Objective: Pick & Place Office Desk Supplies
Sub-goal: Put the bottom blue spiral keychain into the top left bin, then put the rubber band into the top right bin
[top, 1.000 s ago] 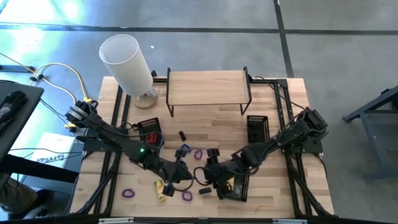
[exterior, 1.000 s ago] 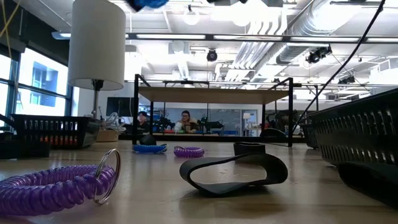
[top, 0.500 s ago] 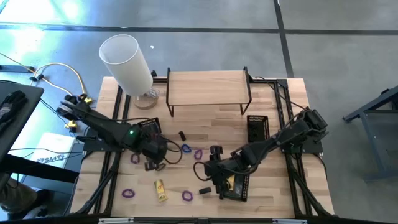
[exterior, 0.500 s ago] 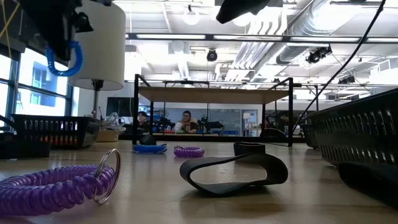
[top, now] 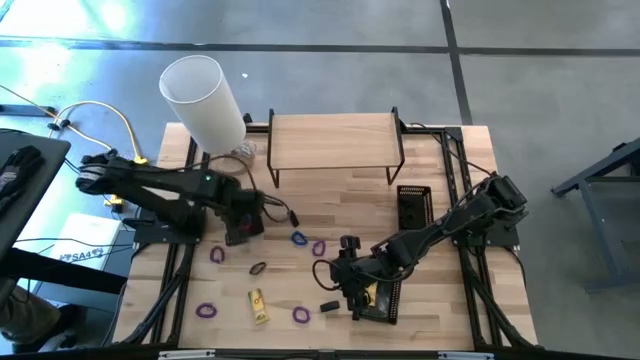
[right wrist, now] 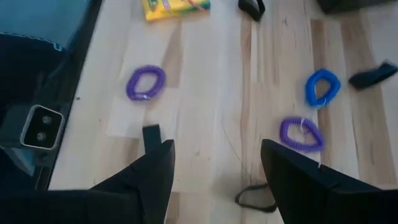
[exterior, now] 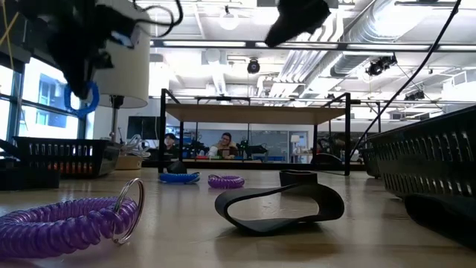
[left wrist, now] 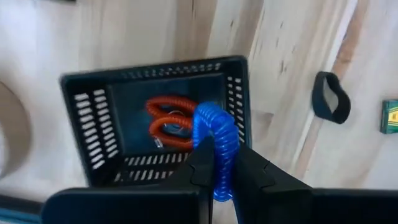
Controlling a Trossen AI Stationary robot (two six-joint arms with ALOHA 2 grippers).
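The left gripper (left wrist: pixel 214 163), fingers pinched tight on a blue coil band (left wrist: pixel 216 140), has swung away from the middle of the table over the last second and now hangs directly above the left black mesh tray (left wrist: pixel 238 106), where a red coil band (left wrist: pixel 169 123) already lies. That puts this piece at its drop point, so I judge that release is the next step. The tray's walls are well below the gripper, and the band hangs over the open floor, so a straight drop looks clear. The right gripper (right wrist: pixel 214 165), fingers spread wide and empty, hovers farther from that tray over bare wood, with purple coil bands (right wrist: pixel 145 83), another blue band (right wrist: pixel 323 86), a black loop (right wrist: pixel 255 196) and a yellow box (right wrist: pixel 176 7) scattered on the table around it, well apart.
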